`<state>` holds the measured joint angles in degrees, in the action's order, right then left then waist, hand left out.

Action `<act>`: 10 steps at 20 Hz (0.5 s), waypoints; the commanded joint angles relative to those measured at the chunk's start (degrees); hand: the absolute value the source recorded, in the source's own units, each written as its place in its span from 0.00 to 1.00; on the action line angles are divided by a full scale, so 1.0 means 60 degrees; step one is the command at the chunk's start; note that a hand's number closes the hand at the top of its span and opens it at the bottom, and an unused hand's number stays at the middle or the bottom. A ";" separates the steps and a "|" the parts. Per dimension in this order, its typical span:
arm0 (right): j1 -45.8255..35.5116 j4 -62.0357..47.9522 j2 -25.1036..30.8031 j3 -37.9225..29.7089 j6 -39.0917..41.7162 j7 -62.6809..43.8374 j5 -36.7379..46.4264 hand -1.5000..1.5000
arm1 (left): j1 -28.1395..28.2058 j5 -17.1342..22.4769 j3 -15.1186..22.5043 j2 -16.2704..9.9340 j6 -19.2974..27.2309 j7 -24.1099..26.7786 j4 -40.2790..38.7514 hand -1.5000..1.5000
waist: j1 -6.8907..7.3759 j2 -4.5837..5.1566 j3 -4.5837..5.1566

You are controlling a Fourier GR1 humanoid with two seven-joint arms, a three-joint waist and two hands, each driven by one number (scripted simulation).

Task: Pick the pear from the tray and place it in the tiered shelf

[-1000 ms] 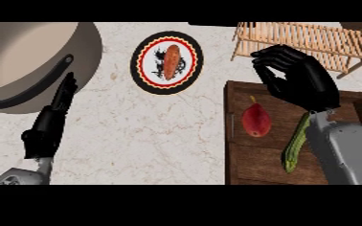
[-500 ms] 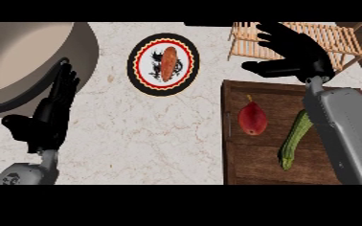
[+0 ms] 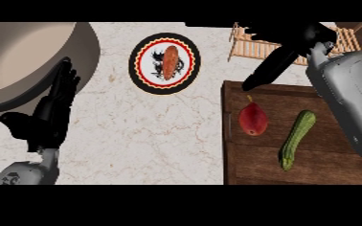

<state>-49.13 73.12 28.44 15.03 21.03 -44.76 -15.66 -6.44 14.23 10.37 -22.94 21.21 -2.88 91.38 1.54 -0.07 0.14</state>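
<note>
Marbled stone forms the bench [image 3: 141,139], on which one dark wooden tray [image 3: 244,163], one slatted tiered shelf [image 3: 254,45] and one plate [image 3: 164,63] are set. One red pear [image 3: 252,118], stem up, and one green courgette [image 3: 297,139] are laid in the tray. The right robot hand [image 3: 279,57] is stretched open and empty above the tray's far edge; the left robot hand [image 3: 53,107] is rested open at the left.

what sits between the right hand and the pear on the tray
Nothing visible. The right hand hangs open above the tray's far edge, in front of the tiered shelf, and only bare wood lies between its fingers and the pear. The zucchini lies off to the side.
</note>
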 commanded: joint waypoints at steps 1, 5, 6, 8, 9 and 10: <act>-0.1057 -0.0005 0.0612 0.1192 0.1792 -0.1120 0.0477 0.00 | -0.0025 -0.0156 0.0275 0.0290 0.0156 -0.0078 0.0098 0.50 | 0.0021 0.0003 0.0006; -0.1932 -0.0475 -0.0106 0.2252 0.2141 -0.2104 0.1112 0.00 | -0.0006 -0.0287 0.0298 0.0294 0.0197 -0.0159 0.0146 0.50 | 0.0065 0.0027 -0.0002; -0.1811 -0.0501 -0.0304 0.2676 0.2094 -0.2162 0.1409 0.00 | -0.0029 -0.0045 0.0026 0.0104 -0.0019 -0.0204 0.0175 0.50 | 0.0062 0.0024 -0.0001; -0.2255 -0.1194 -0.0797 0.2857 0.1997 -0.2552 0.1487 0.00 | -0.0279 -0.0130 -0.0066 0.0041 0.0150 -0.0532 0.0436 0.50 | 0.0068 0.0036 -0.0007; -0.2310 -0.1024 -0.1050 0.2972 0.1955 -0.2859 0.1421 0.00 | -0.0207 -0.0090 -0.0047 0.0096 0.0098 -0.0593 0.0342 0.50 | -0.0043 0.0008 -0.0007; -0.2049 -0.1358 -0.0784 0.2892 0.2120 -0.2362 0.1523 0.00 | 0.0312 -0.0349 0.0150 0.0401 0.0070 0.0285 -0.0119 0.50 | -0.0091 0.0036 -0.0007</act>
<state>-59.87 68.14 25.76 29.78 29.88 -53.13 -8.31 -6.48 13.26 10.73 -22.04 21.69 -4.13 92.52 1.62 0.03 0.12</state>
